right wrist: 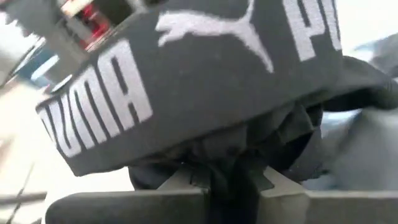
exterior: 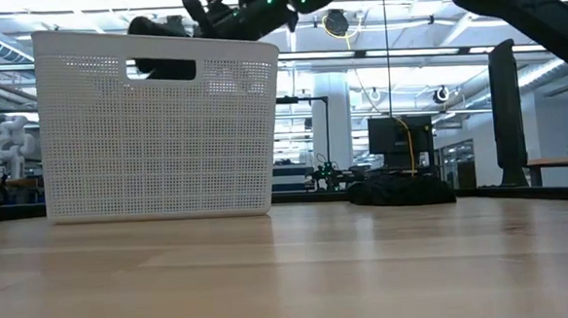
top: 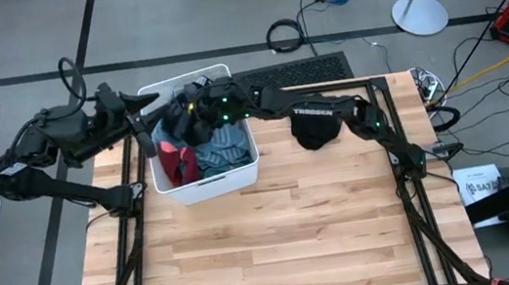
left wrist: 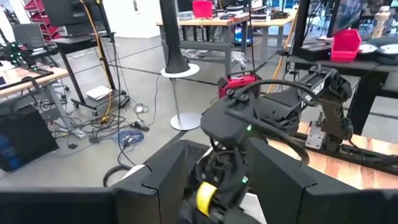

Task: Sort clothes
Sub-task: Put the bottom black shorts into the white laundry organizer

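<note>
A white plastic bin [top: 242, 174] stands on the table's far left part. In it lie clothes: a red piece [top: 176, 163], a teal striped one [top: 224, 148] and a light blue one [top: 233, 126]. A black garment [top: 315, 132] lies bunched on the table right of the bin. My right gripper [top: 183, 120] reaches over the bin's middle, shut on a dark garment with a lettered waistband [right wrist: 205, 74]. My left gripper [top: 153, 102] stands open over the bin's far left corner, holding nothing. My right gripper pinches a bunched fold of the dark garment [right wrist: 224, 155] between its two fingers, just under the lettered waistband. Several layers are gathered at the fingers. The waistband arches over the fingertips. Whether the garment hangs clear of the other clothes cannot be told.
The bin's perforated wall [exterior: 156, 127] stands high above the tabletop. Bare wood spreads over the table's near half [top: 288, 246]. Off the far edge lie cables and a round lamp base [top: 420, 14] on the floor.
</note>
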